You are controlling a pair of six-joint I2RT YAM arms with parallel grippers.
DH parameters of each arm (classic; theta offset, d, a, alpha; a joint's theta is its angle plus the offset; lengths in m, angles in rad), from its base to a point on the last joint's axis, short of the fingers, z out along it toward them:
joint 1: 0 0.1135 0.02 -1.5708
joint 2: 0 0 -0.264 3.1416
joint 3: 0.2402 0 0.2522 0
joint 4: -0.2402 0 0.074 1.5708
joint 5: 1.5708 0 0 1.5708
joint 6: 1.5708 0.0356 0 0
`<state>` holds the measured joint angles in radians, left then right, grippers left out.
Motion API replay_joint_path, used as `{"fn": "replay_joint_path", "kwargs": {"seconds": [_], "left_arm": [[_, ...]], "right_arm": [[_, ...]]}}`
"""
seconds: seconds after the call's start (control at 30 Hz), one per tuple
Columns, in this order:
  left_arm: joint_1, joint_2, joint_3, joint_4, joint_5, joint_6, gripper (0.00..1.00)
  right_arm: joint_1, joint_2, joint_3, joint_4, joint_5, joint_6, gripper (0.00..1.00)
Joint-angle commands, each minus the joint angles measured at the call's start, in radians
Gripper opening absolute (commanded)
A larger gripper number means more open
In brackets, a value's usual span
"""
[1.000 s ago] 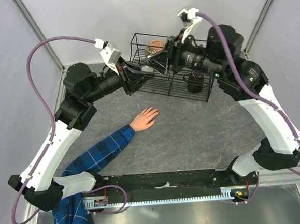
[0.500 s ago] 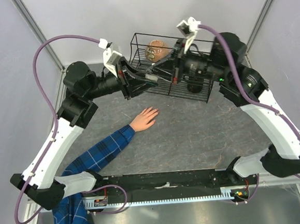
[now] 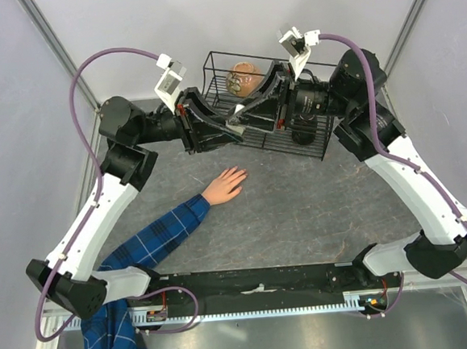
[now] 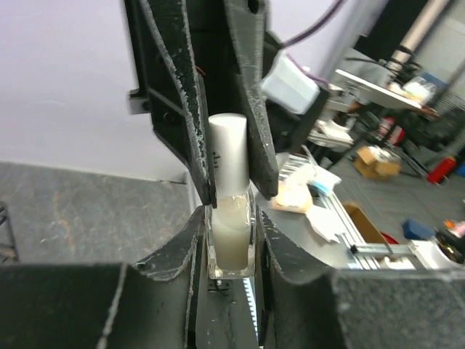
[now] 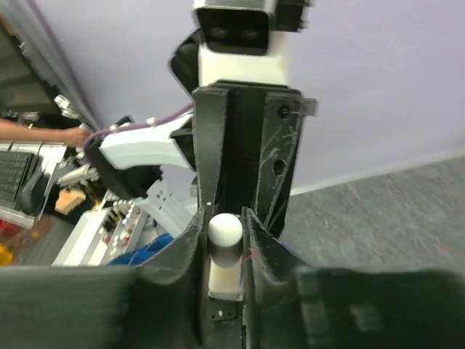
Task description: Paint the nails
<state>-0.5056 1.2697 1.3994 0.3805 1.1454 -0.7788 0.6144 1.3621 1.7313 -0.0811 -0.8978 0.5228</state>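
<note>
Left fingers (image 4: 231, 218) clamp the bottle (image 4: 232, 254); right fingers (image 5: 225, 225) grip its cap (image 4: 231, 153), upper centre. Nails (image 3: 242, 173) lie mid-frame on the counter (image 3: 301, 209). A skewed twist could slip or spill the bottle.

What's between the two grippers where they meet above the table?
A small bottle: the left gripper clamps its glass body, and the right gripper closes on its white cap. The left wrist view shows it best.
</note>
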Motion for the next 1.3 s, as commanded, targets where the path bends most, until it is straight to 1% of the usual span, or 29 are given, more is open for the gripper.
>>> {"fn": "replay_joint_path", "kwargs": {"seconds": [0.0, 0.03, 0.07, 0.1, 0.13, 0.17, 0.23, 0.37, 0.4, 0.47, 0.5, 0.57, 0.67, 0.7, 0.77, 0.8, 0.87, 0.9, 0.93, 0.97, 1.0, 1.03, 1.07, 1.1, 1.13, 1.17, 1.2, 1.23, 1.27], "left_arm": [[0.012, -0.064, 0.085, -0.284, -0.229, 0.369, 0.02], [0.009, -0.067, 0.087, -0.336, -0.280, 0.394, 0.02], [0.009, -0.075, 0.087, -0.350, -0.306, 0.433, 0.02], [0.009, -0.078, 0.087, -0.365, -0.326, 0.452, 0.02], [0.000, -0.082, 0.090, -0.406, -0.381, 0.472, 0.02], [-0.005, -0.084, 0.096, -0.426, -0.403, 0.515, 0.02], [-0.023, -0.084, 0.107, -0.462, -0.456, 0.558, 0.02], [-0.059, -0.073, 0.131, -0.547, -0.530, 0.645, 0.02], [-0.066, -0.073, 0.138, -0.564, -0.541, 0.661, 0.02], [-0.089, -0.064, 0.153, -0.583, -0.573, 0.693, 0.02], [-0.097, -0.063, 0.154, -0.595, -0.581, 0.699, 0.02], [-0.114, -0.058, 0.162, -0.604, -0.610, 0.717, 0.02], [-0.120, -0.056, 0.168, -0.606, -0.618, 0.721, 0.02], [-0.120, -0.055, 0.168, -0.608, -0.619, 0.717, 0.02], [-0.120, -0.056, 0.170, -0.606, -0.612, 0.710, 0.02], [-0.122, -0.059, 0.168, -0.604, -0.605, 0.708, 0.02], [-0.120, -0.062, 0.159, -0.586, -0.555, 0.684, 0.02], [-0.120, -0.066, 0.153, -0.572, -0.527, 0.667, 0.02], [-0.116, -0.070, 0.145, -0.515, -0.442, 0.618, 0.02], [-0.108, -0.072, 0.130, -0.470, -0.382, 0.577, 0.02], [-0.084, -0.063, 0.122, -0.416, -0.219, 0.520, 0.02], [-0.070, -0.052, 0.118, -0.323, -0.131, 0.349, 0.02], [-0.060, -0.032, 0.112, -0.129, -0.057, 0.241, 0.02], [-0.048, 0.011, 0.110, 0.002, 0.059, 0.125, 0.02], [-0.047, 0.035, 0.112, 0.112, 0.092, -0.096, 0.02], [-0.045, 0.052, 0.112, 0.346, 0.115, -0.202, 0.02], [-0.042, 0.083, 0.110, 0.438, 0.135, -0.290, 0.02], [-0.042, 0.086, 0.110, 0.486, 0.132, -0.375, 0.02], [-0.040, 0.086, 0.112, 0.476, 0.123, -0.370, 0.02]], "right_arm": [[0.004, 0.009, 0.121, -0.303, 0.137, -0.108, 0.60], [0.004, 0.017, 0.143, -0.340, 0.184, -0.142, 0.69], [0.002, 0.025, 0.183, -0.374, 0.260, -0.155, 0.76], [0.004, 0.037, 0.200, -0.428, 0.293, -0.165, 0.87], [0.004, 0.043, 0.217, -0.446, 0.319, -0.175, 0.91], [0.004, 0.046, 0.249, -0.465, 0.383, -0.175, 0.95], [0.004, 0.055, 0.270, -0.497, 0.439, -0.167, 0.98], [0.027, 0.084, 0.344, -0.557, 0.560, -0.176, 0.95], [0.048, 0.101, 0.358, -0.587, 0.612, -0.184, 0.89], [0.071, 0.118, 0.407, -0.611, 0.652, -0.198, 0.81], [0.085, 0.133, 0.419, -0.626, 0.677, -0.204, 0.75], [0.122, 0.144, 0.445, -0.634, 0.718, -0.211, 0.72], [0.154, 0.164, 0.461, -0.646, 0.738, -0.218, 0.62], [0.159, 0.170, 0.461, -0.651, 0.737, -0.218, 0.58], [0.162, 0.173, 0.459, -0.654, 0.728, -0.216, 0.44], [0.163, 0.172, 0.458, -0.651, 0.721, -0.221, 0.27], [0.163, 0.166, 0.447, -0.646, 0.703, -0.228, 0.07], [0.162, 0.157, 0.441, -0.637, 0.688, -0.234, 0.00], [0.162, 0.149, 0.429, -0.625, 0.659, -0.245, 0.00], [0.157, 0.140, 0.394, -0.609, 0.551, -0.274, 0.00], [0.151, 0.115, 0.367, -0.562, 0.490, -0.286, 0.00], [0.147, 0.100, 0.340, -0.534, 0.408, -0.294, 0.00], [0.139, 0.086, 0.285, -0.505, 0.333, -0.297, 0.00], [0.127, 0.063, 0.265, -0.444, 0.180, -0.285, 0.00], [0.120, 0.057, 0.249, -0.415, 0.116, -0.271, 0.00], [0.114, 0.052, 0.235, -0.392, 0.067, -0.244, 0.00], [0.107, 0.052, 0.234, -0.360, 0.006, -0.228, 0.00], [0.102, 0.054, 0.235, -0.353, -0.003, -0.219, 0.00], [0.099, 0.054, 0.234, -0.353, -0.007, -0.213, 0.00]]}}
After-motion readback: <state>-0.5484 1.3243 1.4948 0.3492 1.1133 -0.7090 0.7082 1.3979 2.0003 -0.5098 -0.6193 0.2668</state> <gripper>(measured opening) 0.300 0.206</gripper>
